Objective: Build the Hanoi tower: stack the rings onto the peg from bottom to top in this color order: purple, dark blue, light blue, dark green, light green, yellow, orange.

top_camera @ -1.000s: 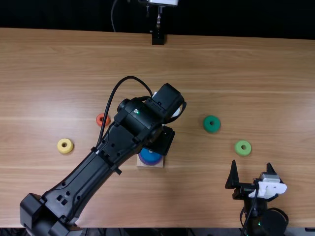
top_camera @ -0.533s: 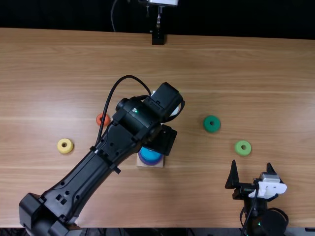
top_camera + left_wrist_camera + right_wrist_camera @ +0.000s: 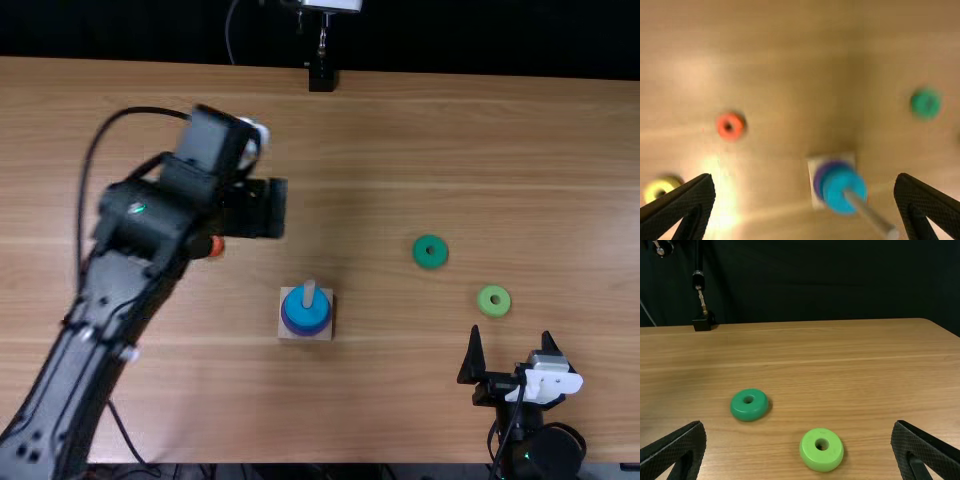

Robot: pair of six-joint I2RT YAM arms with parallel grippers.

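At the near edge of the worktop, toward the right, the right hand points away from the robot, well above the surface; its two fingers are spread wide apart, with nothing between them, as the right wrist view also shows. A little farther in and left of it, the square wooden base sits left of the middle, with the pale peg standing upright on it. The purple ring lies lowest around the peg, and the light blue ring is on top; a blurred band of darker blue shows between them in the left wrist view. Beyond the right hand, near its fingertips, the light green ring lies flat. Over on the left side is the yellow ring, also flat on the wood. Farther out, the dark green ring rests to the right of the base, and the orange ring lies to its left, partly covered by the left arm in the top view. Farther still, the left hand hangs above the worktop, beyond the base and to its left, open and empty. At the far edge stands a small black mount, with dark cloth behind.
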